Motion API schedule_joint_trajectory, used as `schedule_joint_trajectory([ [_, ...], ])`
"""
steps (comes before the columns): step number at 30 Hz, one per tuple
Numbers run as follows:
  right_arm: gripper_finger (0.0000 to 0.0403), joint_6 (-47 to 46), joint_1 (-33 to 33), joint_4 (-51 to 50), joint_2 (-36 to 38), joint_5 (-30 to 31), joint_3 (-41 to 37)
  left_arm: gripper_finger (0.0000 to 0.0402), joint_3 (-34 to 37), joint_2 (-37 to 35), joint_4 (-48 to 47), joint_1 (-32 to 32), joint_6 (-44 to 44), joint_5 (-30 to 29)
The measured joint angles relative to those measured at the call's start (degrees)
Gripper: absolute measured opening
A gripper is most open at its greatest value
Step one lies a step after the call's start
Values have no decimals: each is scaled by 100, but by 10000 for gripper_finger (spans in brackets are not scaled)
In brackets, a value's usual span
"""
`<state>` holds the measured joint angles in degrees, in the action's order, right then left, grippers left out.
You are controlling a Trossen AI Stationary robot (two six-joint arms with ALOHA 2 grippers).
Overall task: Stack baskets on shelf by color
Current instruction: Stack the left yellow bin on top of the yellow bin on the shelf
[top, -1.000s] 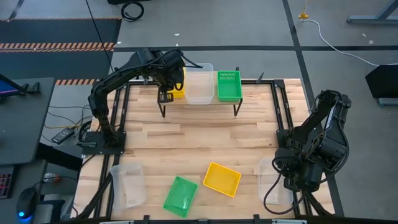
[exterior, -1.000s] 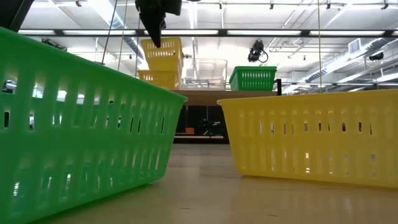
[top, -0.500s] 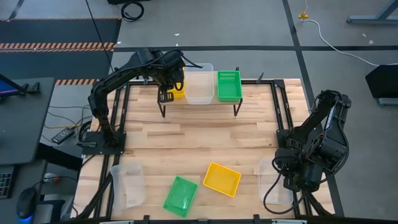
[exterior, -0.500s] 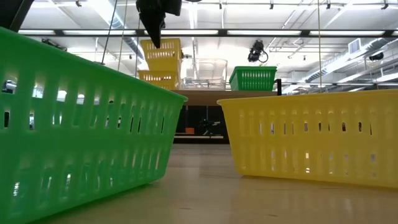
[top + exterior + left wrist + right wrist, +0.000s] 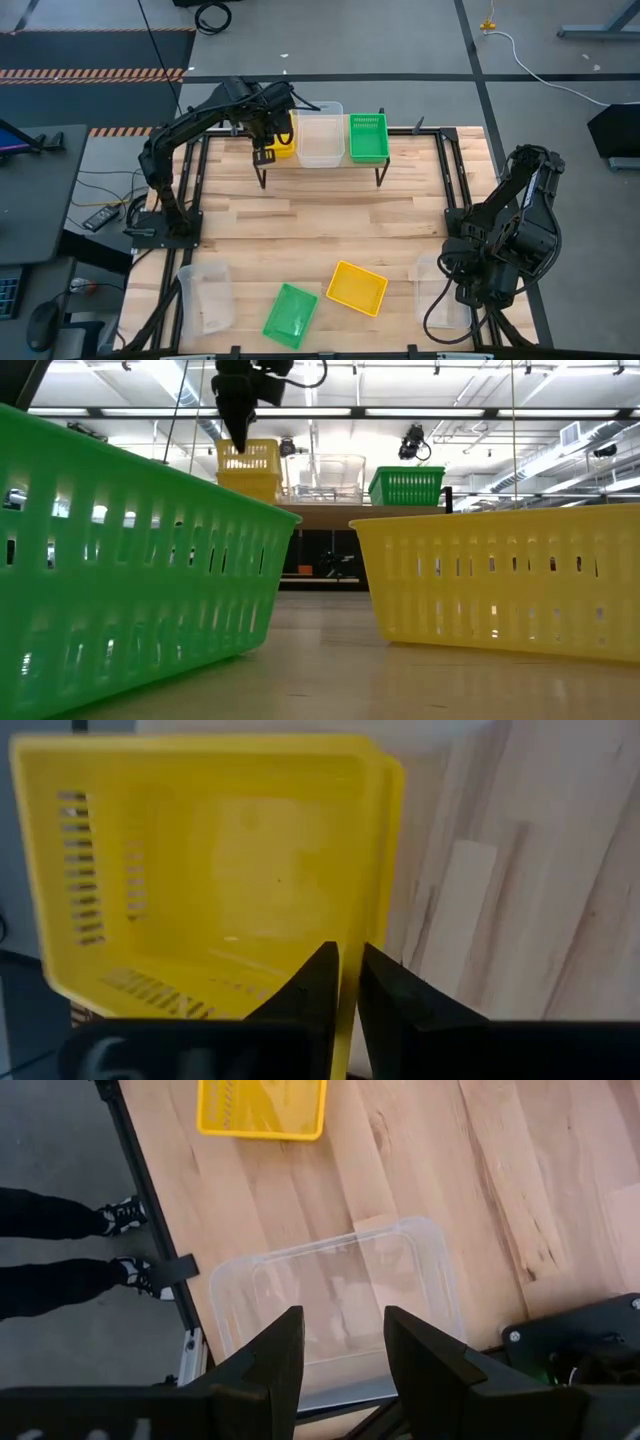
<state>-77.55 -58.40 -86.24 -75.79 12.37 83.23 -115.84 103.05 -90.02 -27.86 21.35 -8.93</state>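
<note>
Pinching the rim of a yellow slotted plastic basket point(image 5: 220, 870), the left gripper point(image 5: 345, 980) sits over the far-left end of the low wood-plank shelf w/ black metal legs point(image 5: 320, 168); fingers nearly together, rim wall between them. That basket sits nested on a second yellow one point(image 5: 247, 484) on the shelf. Right of it on the shelf: a clear translucent bin point(image 5: 320, 135), then a green slotted basket point(image 5: 368, 137) at the right end. On the wooden tabletop point(image 5: 330, 225), near side: clear bin point(image 5: 205, 297) near-left, green basket point(image 5: 290, 315) & yellow basket point(image 5: 357, 288) near-centre, another clear bin point(image 5: 335, 1295) near-right. Right gripper point(image 5: 340, 1345) hangs above that near-right clear bin, fingers apart, holding nothing. A person's legs & shoes point(image 5: 125, 1245) show on the floor beside the table edge.
</note>
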Motion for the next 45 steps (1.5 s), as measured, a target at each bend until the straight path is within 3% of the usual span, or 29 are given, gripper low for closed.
schedule_joint_trajectory([
  [15, 147, -32, -1, -4, 0, -3, 0, 46, 77, -10, 0, 135, 216, -48],
  [22, 147, -51, 1, -2, 0, -3, -1, 46, 77, -10, 133, 133, 159, -599],
  [32, 147, -53, -1, 0, 0, -5, 1, 46, 77, -7, 264, 313, -1, -559],
  [40, 147, -53, -1, 37, 0, -5, 1, 11, 77, -7, 339, 371, -142, -609],
  [45, 147, -51, 0, 37, 0, -5, 1, 42, 77, -7, 343, 374, -167, -605],
])
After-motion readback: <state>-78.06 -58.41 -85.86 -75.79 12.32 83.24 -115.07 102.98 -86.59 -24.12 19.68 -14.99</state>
